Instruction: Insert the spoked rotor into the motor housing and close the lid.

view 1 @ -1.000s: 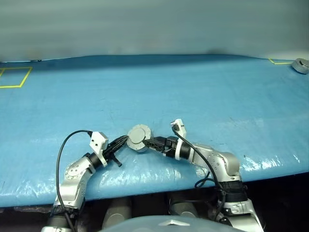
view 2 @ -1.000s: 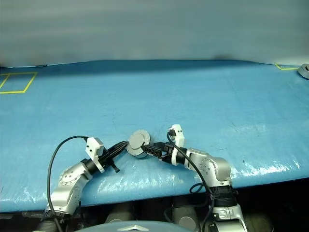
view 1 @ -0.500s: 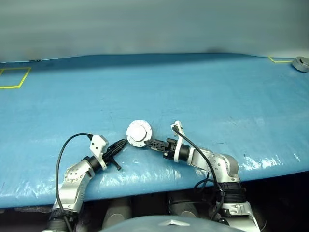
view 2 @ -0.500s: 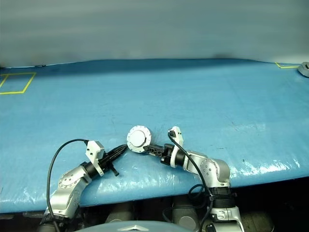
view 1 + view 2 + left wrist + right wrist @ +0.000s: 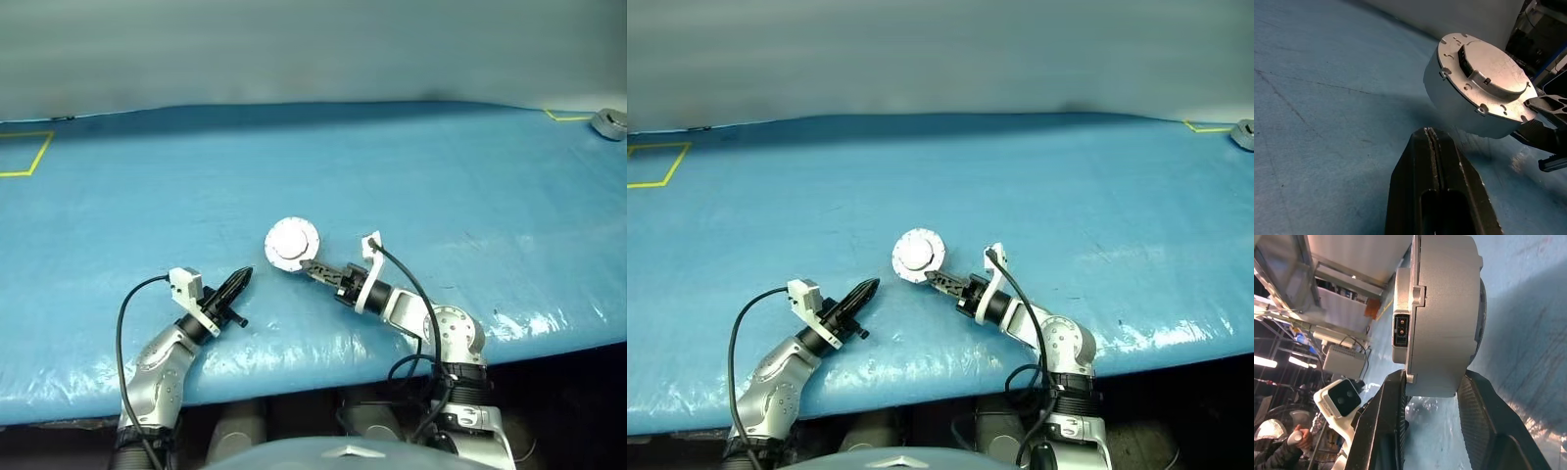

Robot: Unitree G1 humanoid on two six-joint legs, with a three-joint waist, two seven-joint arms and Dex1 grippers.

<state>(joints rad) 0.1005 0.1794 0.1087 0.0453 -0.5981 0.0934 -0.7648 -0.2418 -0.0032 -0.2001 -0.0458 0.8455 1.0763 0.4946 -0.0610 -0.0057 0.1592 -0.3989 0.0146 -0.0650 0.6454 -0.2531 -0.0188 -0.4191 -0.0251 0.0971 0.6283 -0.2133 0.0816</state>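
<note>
Blue wrinkled sheeting covers the counter [image 5: 411,166], with a yellow taped square at its far left corner [image 5: 24,152] and a small grey part [image 5: 609,124] lying at its far right edge.

Near the front middle of the counter, the right tool [image 5: 306,265] holds the motor housing [image 5: 291,243] roughly level by its edge, its flat pale back plate turned toward the head camera. The two head views give only that round plate and the dark fingers reaching to its lower right side. The right wrist view adds the grip itself: the two fingers [image 5: 1391,421] straddle the housing's thickness [image 5: 1442,318], one against the plate side and one against the opposite face, and a small rectangular socket sits in the side of the plate's raised middle. In the background of that view a person's hand [image 5: 1283,443] shows beside metal racks.

The left tool [image 5: 233,286] hangs well to the left of the housing, apart from it, its fingers pressed together with nothing between them. The left wrist view confirms this: the closed fingers [image 5: 1432,161] point at the housing [image 5: 1479,88], showing its grey side wall and raised back plate, with the right tool's dark finger [image 5: 1547,105] at its edge.
</note>
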